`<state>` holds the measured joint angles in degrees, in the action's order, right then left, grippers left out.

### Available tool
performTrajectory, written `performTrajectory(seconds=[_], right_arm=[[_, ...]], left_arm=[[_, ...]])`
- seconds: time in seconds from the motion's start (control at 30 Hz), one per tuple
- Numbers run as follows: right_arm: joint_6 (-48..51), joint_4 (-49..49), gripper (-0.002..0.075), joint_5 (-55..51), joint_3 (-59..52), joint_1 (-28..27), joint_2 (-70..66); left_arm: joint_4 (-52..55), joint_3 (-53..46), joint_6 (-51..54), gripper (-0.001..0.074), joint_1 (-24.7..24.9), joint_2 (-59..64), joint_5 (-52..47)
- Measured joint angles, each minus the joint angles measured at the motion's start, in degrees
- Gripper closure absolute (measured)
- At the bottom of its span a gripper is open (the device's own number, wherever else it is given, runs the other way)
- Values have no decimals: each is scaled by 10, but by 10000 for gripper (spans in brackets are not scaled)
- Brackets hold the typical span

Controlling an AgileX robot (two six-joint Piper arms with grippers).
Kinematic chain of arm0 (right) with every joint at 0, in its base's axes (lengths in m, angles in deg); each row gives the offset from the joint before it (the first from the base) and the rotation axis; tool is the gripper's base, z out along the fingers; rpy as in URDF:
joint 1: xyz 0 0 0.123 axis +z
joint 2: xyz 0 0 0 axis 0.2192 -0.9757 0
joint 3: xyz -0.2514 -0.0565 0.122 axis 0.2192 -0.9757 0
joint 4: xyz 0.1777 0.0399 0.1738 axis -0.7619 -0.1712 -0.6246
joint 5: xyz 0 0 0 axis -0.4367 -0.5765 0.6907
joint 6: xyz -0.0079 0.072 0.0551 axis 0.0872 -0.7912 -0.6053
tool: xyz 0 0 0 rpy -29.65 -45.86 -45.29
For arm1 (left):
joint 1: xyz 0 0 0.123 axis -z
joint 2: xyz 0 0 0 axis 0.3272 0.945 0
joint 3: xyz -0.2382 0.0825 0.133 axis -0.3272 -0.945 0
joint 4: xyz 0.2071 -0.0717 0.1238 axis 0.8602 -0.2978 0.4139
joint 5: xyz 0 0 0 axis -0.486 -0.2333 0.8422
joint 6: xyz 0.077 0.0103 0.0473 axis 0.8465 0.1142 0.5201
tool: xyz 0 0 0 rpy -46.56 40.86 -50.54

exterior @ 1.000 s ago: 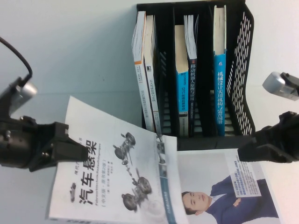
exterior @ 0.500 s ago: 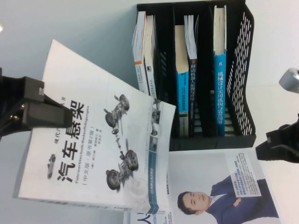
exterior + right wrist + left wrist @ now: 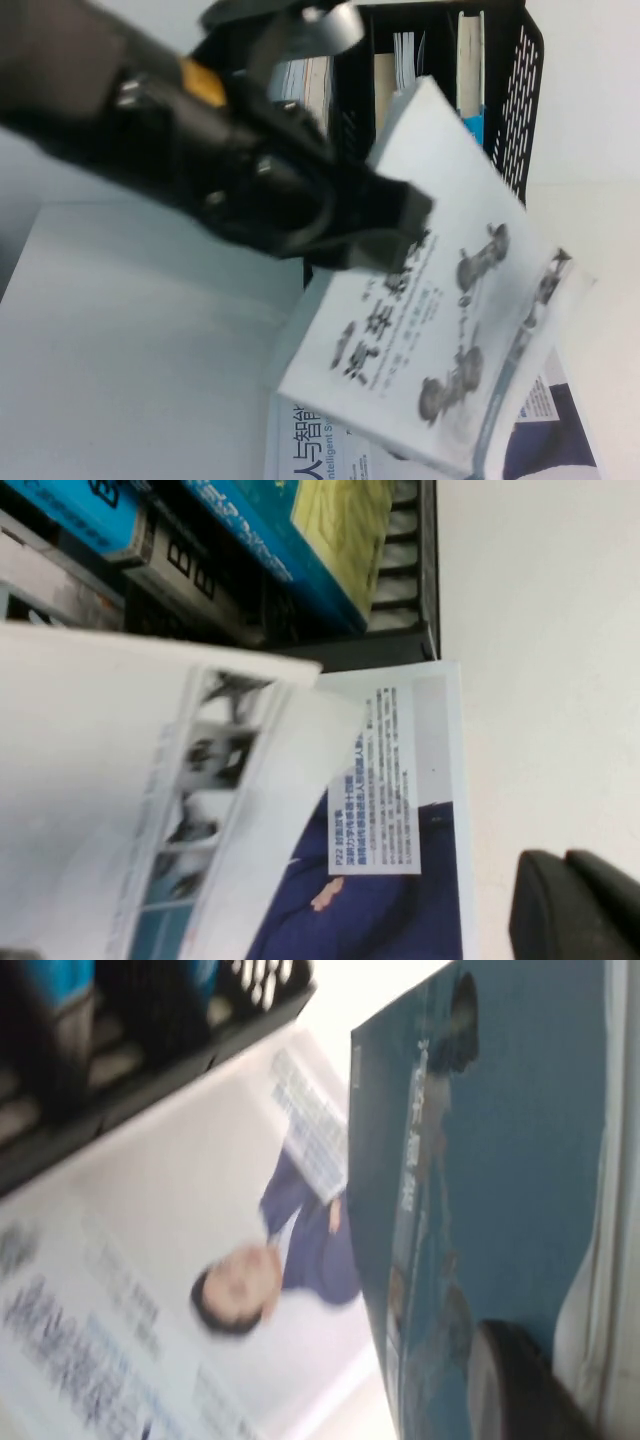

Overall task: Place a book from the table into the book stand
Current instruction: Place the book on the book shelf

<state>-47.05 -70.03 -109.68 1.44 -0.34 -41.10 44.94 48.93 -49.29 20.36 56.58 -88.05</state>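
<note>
Left hand (image 3: 400, 225): raised from low at the left edge to high in the high view, now large and blurred across the upper left, clamped on the book's edge.

Book (image 3: 450, 320): lifted clear of the surface with the hand, carried rightward, cover tilted, its far corner now before the book stand (image 3: 520, 90), whose left slots are now hidden by the arm.

Suited-man book (image 3: 560, 430): mostly covered beneath the held book.

Right hand (image 3: 575, 905): withdrawn from the high view; fingers seen pressed together in the right wrist view.
</note>
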Motion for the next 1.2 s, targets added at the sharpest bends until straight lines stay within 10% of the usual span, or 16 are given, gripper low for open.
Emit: performTrajectory(seconds=[0.53, 1.2], right_arm=[[-8, 91, 729, -106, 0, 0, 58], [-31, 117, 729, -86, 0, 0, 58]], left_arm=[[139, 582, -93, 619, 24, 387, -92], [462, 612, -196, 621, 132, 374, -92]])
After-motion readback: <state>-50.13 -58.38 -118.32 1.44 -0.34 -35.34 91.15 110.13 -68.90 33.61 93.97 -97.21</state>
